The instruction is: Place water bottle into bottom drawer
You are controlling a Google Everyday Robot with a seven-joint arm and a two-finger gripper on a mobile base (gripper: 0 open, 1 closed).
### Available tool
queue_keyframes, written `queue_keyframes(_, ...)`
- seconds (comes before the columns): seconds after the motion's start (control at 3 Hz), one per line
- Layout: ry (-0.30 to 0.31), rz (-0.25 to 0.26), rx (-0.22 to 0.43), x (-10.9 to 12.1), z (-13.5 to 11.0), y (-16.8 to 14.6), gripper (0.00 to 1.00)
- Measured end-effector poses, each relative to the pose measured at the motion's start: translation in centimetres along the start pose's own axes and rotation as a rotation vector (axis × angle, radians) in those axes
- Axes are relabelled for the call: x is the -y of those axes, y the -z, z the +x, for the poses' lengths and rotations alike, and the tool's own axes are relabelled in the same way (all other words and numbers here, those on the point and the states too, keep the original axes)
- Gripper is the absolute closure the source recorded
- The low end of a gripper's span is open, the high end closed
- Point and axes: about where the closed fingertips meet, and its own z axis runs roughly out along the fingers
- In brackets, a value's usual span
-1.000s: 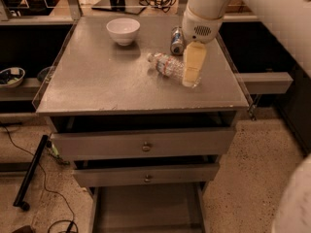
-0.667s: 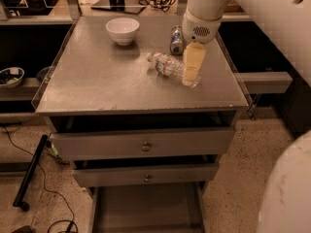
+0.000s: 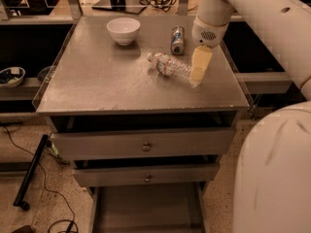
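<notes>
The water bottle (image 3: 170, 67) lies on its side on the grey cabinet top, white cap pointing to the back left. My gripper (image 3: 199, 68) hangs down from the white arm at the bottle's right end, over its base, touching or just above it. The bottom drawer (image 3: 146, 208) is pulled out at the foot of the cabinet, and the part of its flat floor in view is bare.
A short silver-blue can (image 3: 178, 39) stands just behind the bottle. A white bowl (image 3: 123, 30) sits at the back left of the top. Two drawers with brass knobs (image 3: 146, 146) are slightly open above the bottom one. Cables and a black bar (image 3: 30, 171) lie on the floor at left.
My gripper has shifted slightly to the right, so more of the can shows. The bottle has stayed put. The white robot body now fills more of the lower right.
</notes>
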Motion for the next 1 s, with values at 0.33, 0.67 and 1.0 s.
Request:
queue_keyframes(0.33,0.000,0.000,0.001,0.0,0.0,0.0,0.00)
queue_keyframes(0.67,0.032,-0.076,0.047,-1.6,-3.2,-0.8,0.00)
queue_keyframes(1.0,0.027,-0.075,0.055,-0.9,-3.6,-1.6,0.00)
